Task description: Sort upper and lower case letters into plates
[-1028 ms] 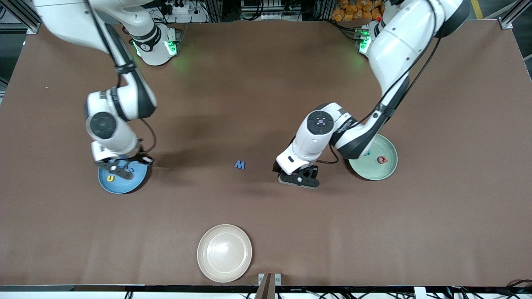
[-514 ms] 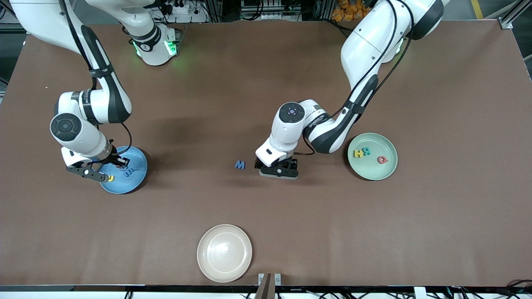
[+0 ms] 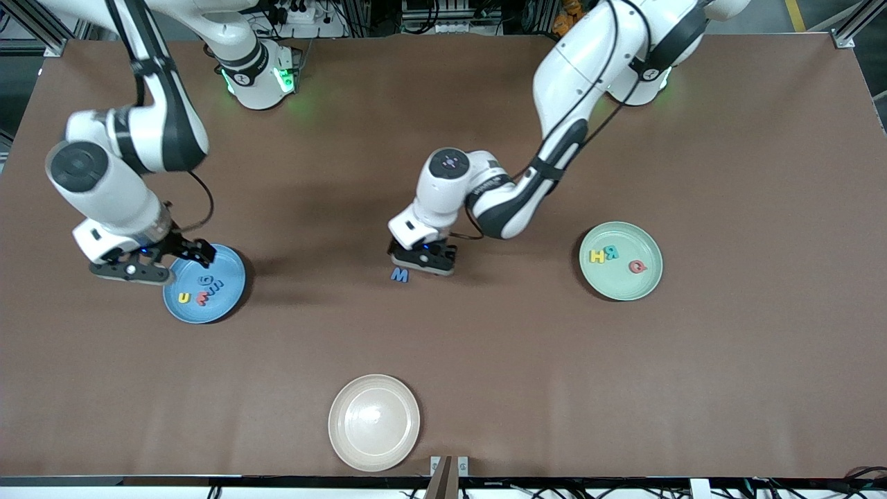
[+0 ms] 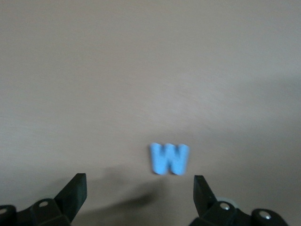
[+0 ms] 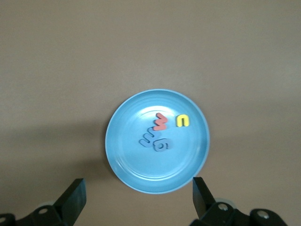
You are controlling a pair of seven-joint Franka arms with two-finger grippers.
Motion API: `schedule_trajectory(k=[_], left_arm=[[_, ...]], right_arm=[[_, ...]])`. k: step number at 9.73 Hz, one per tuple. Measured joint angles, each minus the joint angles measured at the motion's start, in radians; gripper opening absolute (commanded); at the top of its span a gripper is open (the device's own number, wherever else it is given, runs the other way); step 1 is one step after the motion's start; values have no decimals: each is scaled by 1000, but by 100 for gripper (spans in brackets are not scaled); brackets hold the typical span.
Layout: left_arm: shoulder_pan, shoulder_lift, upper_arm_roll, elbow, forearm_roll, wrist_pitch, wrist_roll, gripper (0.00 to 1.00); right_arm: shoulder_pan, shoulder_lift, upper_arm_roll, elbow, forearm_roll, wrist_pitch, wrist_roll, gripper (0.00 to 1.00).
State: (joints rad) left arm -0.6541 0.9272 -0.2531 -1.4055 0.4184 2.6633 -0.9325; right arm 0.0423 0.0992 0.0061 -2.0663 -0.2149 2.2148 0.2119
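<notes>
My left end effector (image 3: 423, 260) hung spread over the blue letter M (image 3: 400, 274) on the worktop (image 3: 485, 360). My right end effector (image 3: 149, 263), also spread and empty, hovered beside the blue plate (image 3: 232, 294) holding 4 letters.

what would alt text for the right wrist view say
A round blue plate on a brown table, seen from above, holds four small foam letters clustered together: one yellow, one red and two blue. The open right end effector shows along the picture's edge.

A brown table top (image 3: 727, 388) is filling the scene — aluminium framing (image 3: 851, 28) is bordering its corners, cables and power strips (image 3: 298, 14) are lying along the edge by the bases.
</notes>
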Motion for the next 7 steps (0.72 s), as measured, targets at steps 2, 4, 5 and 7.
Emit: schedule_trajectory(k=[2, 4, 5, 7], left_arm=[[-110, 39, 113, 47, 0, 59, 0, 100], [-150, 68, 156, 79, 0, 95, 37, 100], [-150, 78, 159, 90, 0, 102, 77, 100], [-152, 93, 175, 98, 0, 108, 106, 100]], right_arm=[[-34, -57, 0, 128, 102, -214, -183, 100], [-63, -71, -2, 283, 156, -400, -288, 100], [-63, -71, -2, 336, 160, -453, -318, 100], [-63, -70, 1, 436, 166, -555, -381, 100]])
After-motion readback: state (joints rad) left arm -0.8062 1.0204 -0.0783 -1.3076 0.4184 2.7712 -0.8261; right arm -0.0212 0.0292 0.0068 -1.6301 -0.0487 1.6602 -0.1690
